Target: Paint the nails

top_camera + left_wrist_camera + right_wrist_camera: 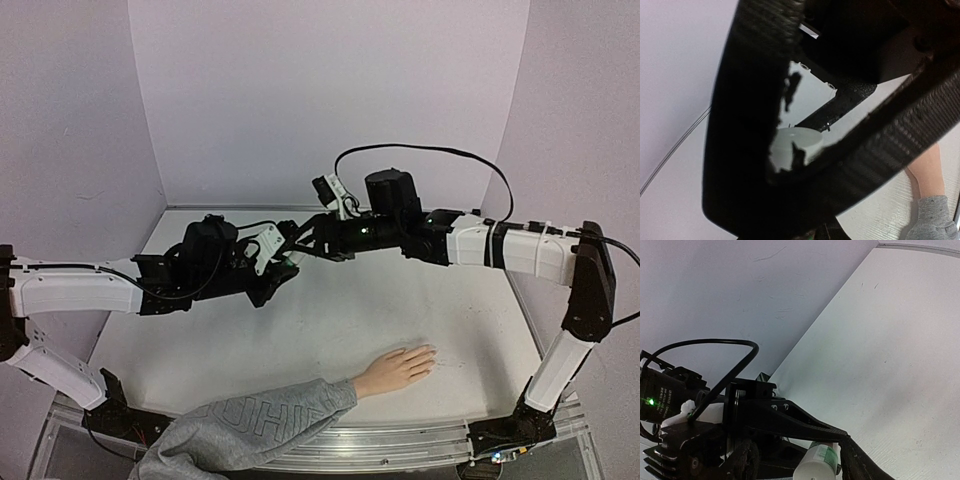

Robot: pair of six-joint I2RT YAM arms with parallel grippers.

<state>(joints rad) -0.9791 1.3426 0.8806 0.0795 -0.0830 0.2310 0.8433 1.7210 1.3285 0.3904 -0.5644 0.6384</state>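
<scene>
So the nails [428, 352] are on the mannequin hand [395, 370] lying flat near the worktop [330, 320] front edge, well apart from both arms. My left pincer [283, 268] is clenched on the bottle [816, 465], my right pincer [801, 462] straddles it, can't tell if it's gripping

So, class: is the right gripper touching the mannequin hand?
Apart. The top view shows bare table between the right gripper and the mannequin hand near the front edge.

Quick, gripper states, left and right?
Left gripper: closed, holding the small whitish bottle.
Right gripper: open, fingers straddling the bottle, not clamped.
</scene>
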